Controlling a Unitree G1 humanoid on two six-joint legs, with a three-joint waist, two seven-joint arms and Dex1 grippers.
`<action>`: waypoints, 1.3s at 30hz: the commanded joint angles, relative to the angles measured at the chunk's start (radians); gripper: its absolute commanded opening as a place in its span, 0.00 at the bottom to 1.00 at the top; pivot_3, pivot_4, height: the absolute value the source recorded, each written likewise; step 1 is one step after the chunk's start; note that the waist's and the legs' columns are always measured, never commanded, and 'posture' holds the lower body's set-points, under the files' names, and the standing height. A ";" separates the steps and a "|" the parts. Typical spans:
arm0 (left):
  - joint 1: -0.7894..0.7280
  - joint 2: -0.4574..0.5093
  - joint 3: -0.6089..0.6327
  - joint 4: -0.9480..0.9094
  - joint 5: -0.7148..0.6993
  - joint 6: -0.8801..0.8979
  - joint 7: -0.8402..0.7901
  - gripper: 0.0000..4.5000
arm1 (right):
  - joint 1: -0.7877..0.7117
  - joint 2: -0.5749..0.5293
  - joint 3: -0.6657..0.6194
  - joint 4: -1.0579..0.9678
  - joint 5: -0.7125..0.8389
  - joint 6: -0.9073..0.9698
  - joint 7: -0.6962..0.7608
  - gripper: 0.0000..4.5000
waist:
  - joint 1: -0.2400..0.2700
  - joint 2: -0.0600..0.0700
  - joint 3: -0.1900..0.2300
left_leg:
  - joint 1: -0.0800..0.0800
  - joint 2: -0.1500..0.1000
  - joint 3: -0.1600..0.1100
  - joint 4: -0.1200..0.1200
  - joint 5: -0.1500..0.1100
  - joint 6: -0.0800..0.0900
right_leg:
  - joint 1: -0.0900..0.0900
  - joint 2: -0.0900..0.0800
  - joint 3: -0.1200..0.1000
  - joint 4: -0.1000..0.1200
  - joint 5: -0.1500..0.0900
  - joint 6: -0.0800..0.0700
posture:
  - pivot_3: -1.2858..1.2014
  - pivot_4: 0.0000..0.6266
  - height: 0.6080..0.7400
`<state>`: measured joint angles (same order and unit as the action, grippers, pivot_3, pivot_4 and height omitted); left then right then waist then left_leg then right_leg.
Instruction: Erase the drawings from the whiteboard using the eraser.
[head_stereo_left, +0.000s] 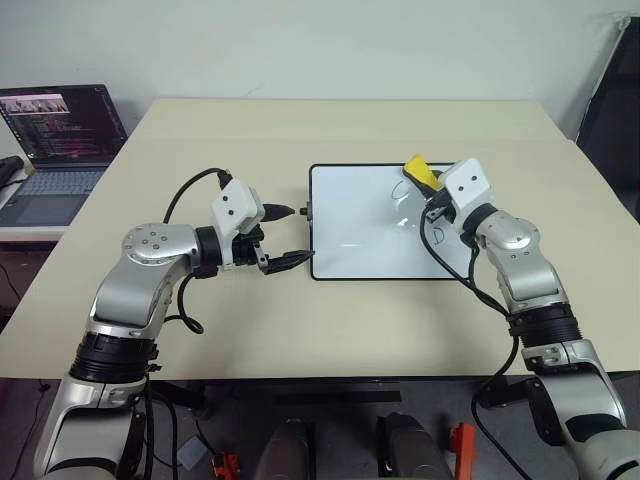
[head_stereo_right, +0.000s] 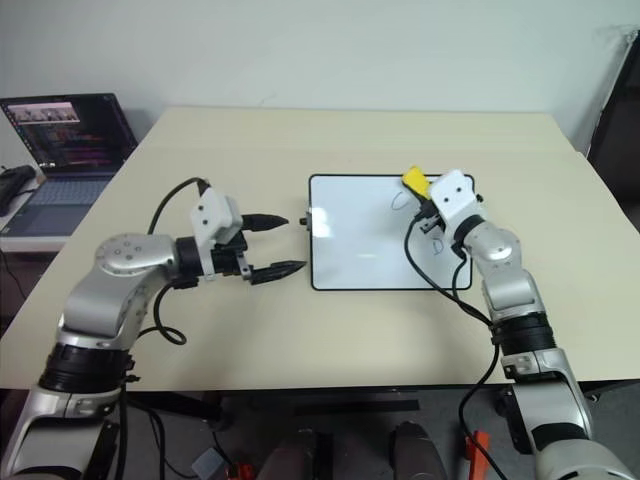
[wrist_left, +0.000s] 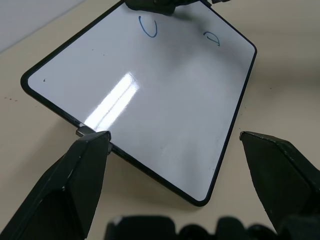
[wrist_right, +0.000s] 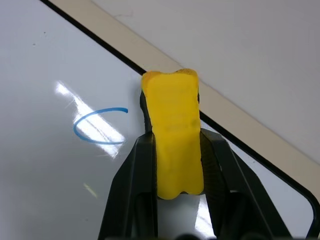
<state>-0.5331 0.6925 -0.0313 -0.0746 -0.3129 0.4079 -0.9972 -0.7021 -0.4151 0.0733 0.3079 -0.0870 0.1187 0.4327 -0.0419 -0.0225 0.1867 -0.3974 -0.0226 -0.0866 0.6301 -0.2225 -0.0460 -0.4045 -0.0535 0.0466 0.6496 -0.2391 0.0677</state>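
Right tool (wrist_right: 175, 145) pinching the eraser (wrist_right: 173, 140) over the whiteboard (head_stereo_left: 350, 235) on the table (head_stereo_left: 300, 130), beside a blue drawing (wrist_right: 97, 127), left tool (head_stereo_left: 284, 236) spread at the board's edge, drawings unwiped, erasing seemingly barely begun.

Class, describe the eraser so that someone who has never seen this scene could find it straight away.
Start at the beige table and find the whiteboard lying flat near its middle. At the board's far right corner the right gripper is shut on the eraser, a small soft block, the only bright yellow thing there.
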 joint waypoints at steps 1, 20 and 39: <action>-0.004 0.013 0.031 -0.031 -0.009 -0.009 0.008 1.00 | 0.023 0.024 0.046 0.019 -0.020 0.058 0.020 0.19 | -0.005 -0.001 -0.001 | 0.001 0.000 0.000 0.000 0.000 0.000 | 0.000 0.000 0.000 0.000 0.000 0.000 | 0.52 0.24 1.00; -0.018 0.010 0.026 -0.023 -0.012 -0.009 0.006 1.00 | 0.095 0.087 0.107 -0.246 0.078 0.277 0.201 0.18 | -0.016 -0.004 -0.003 | 0.023 0.003 -0.001 0.000 0.002 0.002 | 0.016 0.004 0.001 0.010 -0.006 -0.005 | 0.52 0.24 1.00; -0.009 0.062 0.037 0.027 -0.001 -0.033 -0.049 1.00 | 0.395 -0.715 -0.271 -0.453 0.289 0.341 0.673 0.18 | -0.002 -0.002 -0.001 | -0.002 0.001 -0.002 -0.002 0.000 0.000 | -0.001 0.000 -0.004 -0.002 -0.005 -0.002 | 0.52 0.24 1.00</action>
<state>-0.5399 0.7346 -0.0119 -0.0407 -0.3121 0.3999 -1.0386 -0.2994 -1.1003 -0.1522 -0.1601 0.2152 0.5012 1.1033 -0.0437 -0.0246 0.1856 -0.3991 -0.0218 -0.0878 0.6286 -0.2228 -0.0457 -0.4052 -0.0537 0.0435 0.6479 -0.2435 0.0666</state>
